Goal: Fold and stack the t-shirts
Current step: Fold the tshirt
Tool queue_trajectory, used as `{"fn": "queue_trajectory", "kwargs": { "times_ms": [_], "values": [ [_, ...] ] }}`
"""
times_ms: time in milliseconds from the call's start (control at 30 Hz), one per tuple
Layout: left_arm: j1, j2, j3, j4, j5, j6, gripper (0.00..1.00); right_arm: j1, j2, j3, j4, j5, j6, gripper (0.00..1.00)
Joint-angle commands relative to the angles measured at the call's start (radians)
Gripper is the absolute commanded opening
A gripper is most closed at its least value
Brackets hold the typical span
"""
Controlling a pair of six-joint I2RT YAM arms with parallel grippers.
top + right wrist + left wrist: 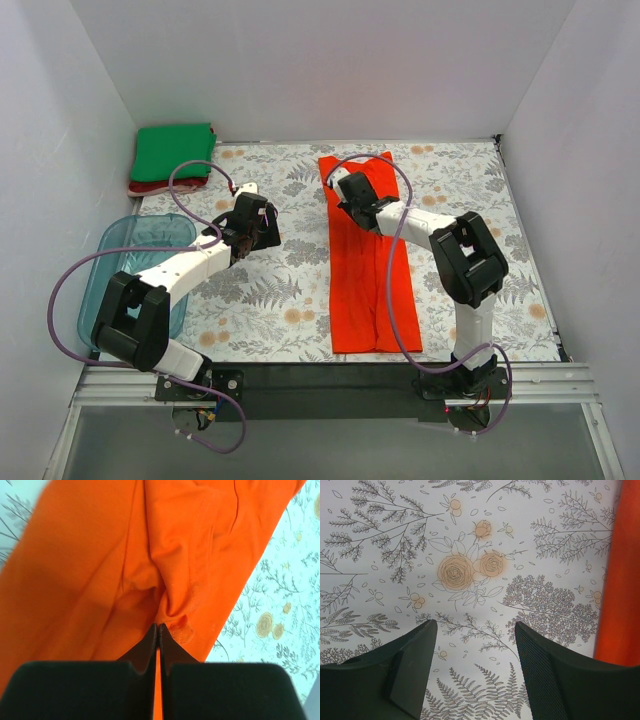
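The orange shirt lies on the table as a long strip, right of the middle. The right pincer is some way in from its far end, squeezed tight on a little bump of cloth. The left pincer hangs over the table just left of the shirt, spread wide and holding nothing. The green shirt sits on the dark red shirt in the far left corner. I think the job now is to arrange the loose cloth on top of the strip. Lift a little, pull straight back, and keep the sides lined up. The pinch looks small, so go slowly or the cloth may slip.
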Motion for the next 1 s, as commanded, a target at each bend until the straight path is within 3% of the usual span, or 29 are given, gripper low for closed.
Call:
{"fn": "queue_trajectory", "kwargs": {
  "times_ms": [0, 433, 633, 833, 967],
  "values": [
    [0.007, -0.027, 0.002, 0.013, -0.001, 0.012, 0.63, 0.006, 0.01, 0.083, -0.028, -0.068, 0.056, 0.01],
    [0.005, -0.01, 0.007, 0.005, 0.034, 0.02, 0.63, 0.004, 0.119, 0.155, -0.095, -0.197, 0.154, 0.02],
    [0.005, -0.005, 0.008, 0.005, 0.042, 0.02, 0.63, 0.004, 0.087, 0.161, -0.107, -0.226, 0.174, 0.25],
    [0.005, -0.005, 0.029, 0.02, 0.098, -0.011, 0.64, -0.013, -0.077, 0.158, -0.12, -0.269, 0.219, 0.4],
    [0.005, 0.022, 0.078, 0.02, 0.161, -0.045, 0.65, -0.106, -0.162, 0.132, -0.12, -0.367, 0.306, 0.45]
  ]
}}
